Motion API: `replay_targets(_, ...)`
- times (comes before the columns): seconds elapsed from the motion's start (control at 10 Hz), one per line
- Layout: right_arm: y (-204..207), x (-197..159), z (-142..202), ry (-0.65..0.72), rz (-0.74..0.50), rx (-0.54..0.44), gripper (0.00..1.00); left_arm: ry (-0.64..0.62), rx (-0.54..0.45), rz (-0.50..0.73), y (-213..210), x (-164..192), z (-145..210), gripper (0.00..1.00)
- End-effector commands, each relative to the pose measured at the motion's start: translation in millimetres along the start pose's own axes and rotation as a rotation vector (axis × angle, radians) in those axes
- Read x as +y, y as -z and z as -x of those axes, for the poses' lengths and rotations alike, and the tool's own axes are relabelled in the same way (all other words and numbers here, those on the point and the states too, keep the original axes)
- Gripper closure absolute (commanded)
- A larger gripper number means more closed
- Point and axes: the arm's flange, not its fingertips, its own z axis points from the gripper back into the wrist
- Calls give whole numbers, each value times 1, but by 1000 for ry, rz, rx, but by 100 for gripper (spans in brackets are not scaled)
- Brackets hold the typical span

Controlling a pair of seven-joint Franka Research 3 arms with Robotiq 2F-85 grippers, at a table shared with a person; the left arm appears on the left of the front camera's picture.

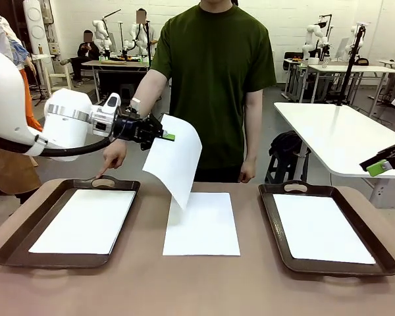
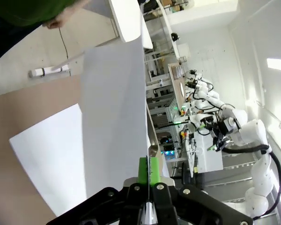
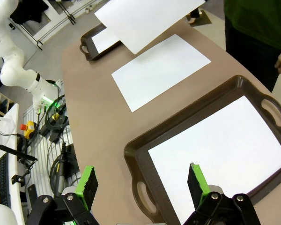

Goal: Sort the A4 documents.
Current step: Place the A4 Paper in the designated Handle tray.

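Front view: the held sheet (image 1: 174, 161) is hanging in the air over the far half of the counter (image 1: 151, 283). Its long axis is running mostly up-down and leaning a bit, and it's bowing slightly. Its lowest corner is pointing down at the far edge of the middle sheet (image 1: 203, 224). The left pincer (image 1: 166, 136) is clamping it at the upper left edge. In the left wrist view the green fingertips (image 2: 143, 169) are pressing together on the paper's edge, and the held sheet (image 2: 114, 108) is stretching away from them, with the middle sheet (image 2: 51, 154) lying flat behind it.

The left arm is coming in from the left with its wrist roughly level and the pincer aiming rightward, between the left tray (image 1: 13, 247) and the middle sheet.

The middle sheet is lying flat on the bare counter with its long axis running from the robot's side toward the person. Same direction for the sheet in the left tray (image 1: 85, 220) and the sheet in the right tray (image 1: 322, 227), which is sitting inside the right tray (image 1: 276, 230).

The person's hand (image 1: 112, 158) is pointing down, with the index fingertip at the left tray's far handle.

The right pincer (image 1: 382, 164) is hanging off to the right. In the right wrist view the right pincer (image 3: 142, 172) is gaping wide with nothing in it, looking down on the right tray (image 3: 131, 154).
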Motion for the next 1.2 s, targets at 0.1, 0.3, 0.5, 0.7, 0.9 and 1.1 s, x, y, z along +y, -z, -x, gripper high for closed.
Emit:
replay_targets(0.1, 0, 1, 0, -6, -5, -1, 0, -70, 114, -23, -62, 3, 49, 99)
replay_targets(0.3, 0, 1, 0, -6, -5, -1, 0, -146, 172, -54, -97, 23, 71, 99)
replay_targets(0.5, 0, 1, 0, -6, -5, -1, 0, -172, 140, -108, -126, 35, 81, 99)
replay_targets(0.7, 0, 1, 0, -6, -5, -1, 0, -231, 104, -147, -141, 61, 90, 99)
replay_targets(0.9, 0, 1, 0, -6, -5, -1, 0, -244, 105, -220, -159, 88, 100, 99)
replay_targets(1.1, 0, 1, 0, -6, -5, -1, 0, -230, 144, -386, -161, 101, 107, 99)
